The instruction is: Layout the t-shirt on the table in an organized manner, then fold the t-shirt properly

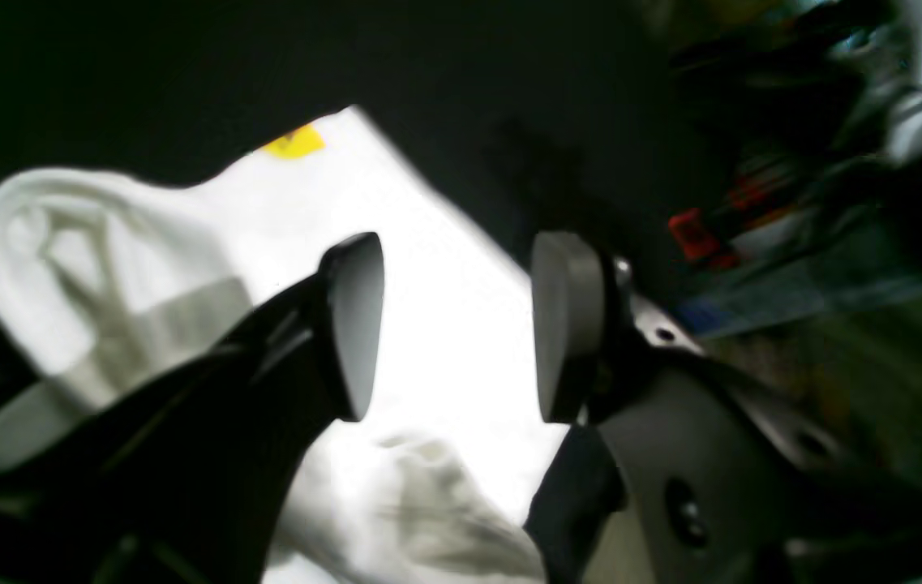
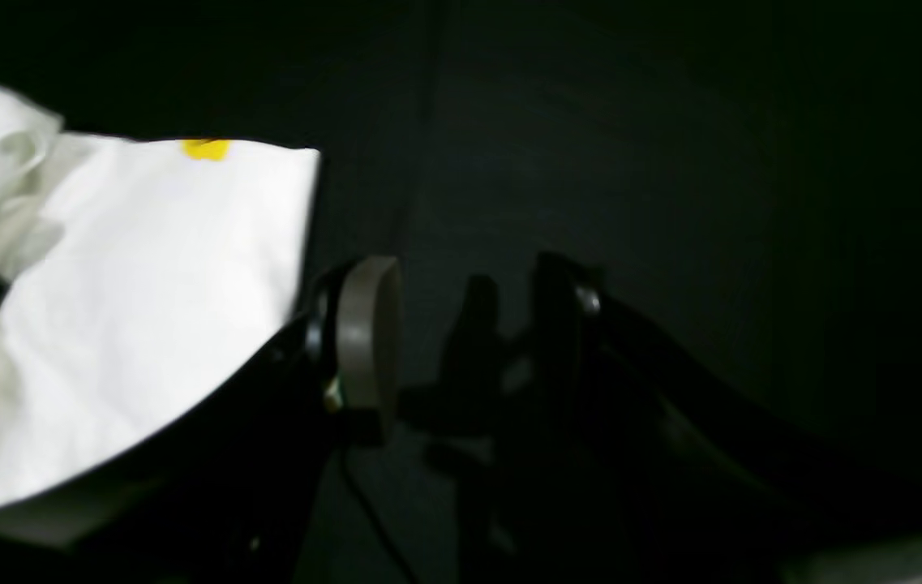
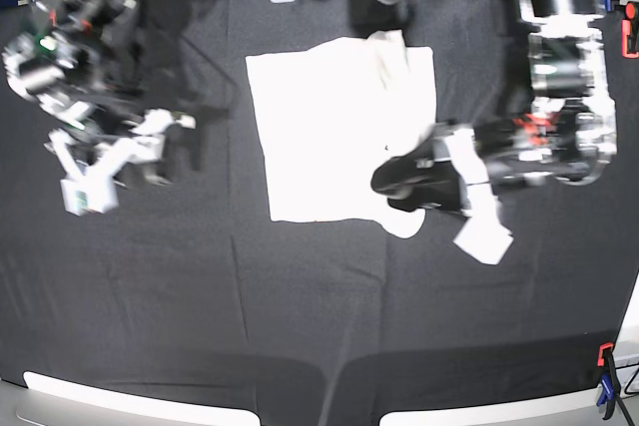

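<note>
The black surface [image 3: 300, 306] carries the t-shirt [image 3: 329, 137], which lies folded, plain white side up, near its centre. The left gripper [image 1: 457, 324] hovers over the shirt's edge, jaws apart and empty. The right gripper [image 2: 461, 341] stands well apart from the shirt, jaws apart and empty.

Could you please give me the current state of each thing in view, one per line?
t-shirt: lying on the table, roughly rectangular, mostly plain white side up, one side bunched.
table: covered in black cloth, faintly creased.
left gripper: open, above the shirt, holding nothing.
right gripper: open, over bare cloth beside the shirt, holding nothing.
</note>
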`<state>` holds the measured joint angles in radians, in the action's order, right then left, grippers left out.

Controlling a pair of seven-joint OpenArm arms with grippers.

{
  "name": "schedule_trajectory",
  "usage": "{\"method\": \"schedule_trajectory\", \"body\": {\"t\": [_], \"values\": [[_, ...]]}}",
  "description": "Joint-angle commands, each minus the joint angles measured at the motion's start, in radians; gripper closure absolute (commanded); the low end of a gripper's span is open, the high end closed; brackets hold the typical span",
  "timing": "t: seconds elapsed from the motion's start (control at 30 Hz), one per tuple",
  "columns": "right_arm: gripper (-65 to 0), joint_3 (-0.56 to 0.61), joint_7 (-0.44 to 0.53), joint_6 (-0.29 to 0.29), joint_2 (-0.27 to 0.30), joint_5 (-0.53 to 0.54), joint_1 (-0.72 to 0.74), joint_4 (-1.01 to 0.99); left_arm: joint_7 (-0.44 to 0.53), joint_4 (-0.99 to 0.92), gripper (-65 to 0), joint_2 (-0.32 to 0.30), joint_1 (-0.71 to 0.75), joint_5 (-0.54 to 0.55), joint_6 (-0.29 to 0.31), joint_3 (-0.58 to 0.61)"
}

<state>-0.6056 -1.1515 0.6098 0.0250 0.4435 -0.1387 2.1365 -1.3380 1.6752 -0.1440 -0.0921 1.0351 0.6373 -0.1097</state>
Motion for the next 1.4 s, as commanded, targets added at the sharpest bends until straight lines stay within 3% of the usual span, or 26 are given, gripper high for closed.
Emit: {"method": "schedule_trajectory", "body": {"t": [0.0,0.03,0.23,0.3,0.43,0.53,0.7,0.9,1.13,1.37], "values": [[-26.3,-0.021,0.021,0.003,0.011,0.032,0.011,0.018,0.031,0.039,-24.5,0.016,-0.021,-0.019,0.005,0.023],[-26.3,-0.040,0.021,0.003,0.012,0.052,0.011,0.018,0.039,0.058,-23.1,0.032,-0.022,-0.077,-0.008,0.050],[-26.3,-0.075,0.020,0.003,0.020,0.088,0.011,0.018,0.191,0.157,-22.6,0.077,-0.022,-0.545,-0.216,0.241],[-26.3,-0.075,0.020,0.003,0.019,0.089,0.011,0.018,0.205,0.157,-22.6,0.077,-0.021,-0.617,-0.287,0.298],[-26.3,-0.075,0.021,0.003,0.019,0.089,0.011,0.018,0.267,0.149,-22.6,0.077,-0.010,-0.649,-0.322,0.399],[-26.3,-0.075,0.020,0.003,0.019,0.088,0.011,0.018,0.270,0.122,-22.6,0.077,-0.010,-0.804,-0.379,0.449],[-26.3,-0.075,0.020,0.003,0.019,0.089,0.011,0.018,0.270,0.008,-22.6,0.074,-0.011,-0.988,-0.384,0.451],[-26.3,-0.075,0.021,0.003,0.019,0.089,0.011,0.018,0.264,-0.038,-22.5,0.025,-0.019,-1.020,-0.384,0.451],[-26.3,-0.075,0.021,0.003,0.019,0.092,0.011,0.018,0.212,0.098,-22.5,-0.093,-0.055,-1.017,-0.410,0.451],[-26.3,-0.075,0.021,0.003,0.019,0.092,0.011,0.018,0.179,0.105,-22.5,-0.237,-0.055,-1.016,-0.410,0.451]]}}
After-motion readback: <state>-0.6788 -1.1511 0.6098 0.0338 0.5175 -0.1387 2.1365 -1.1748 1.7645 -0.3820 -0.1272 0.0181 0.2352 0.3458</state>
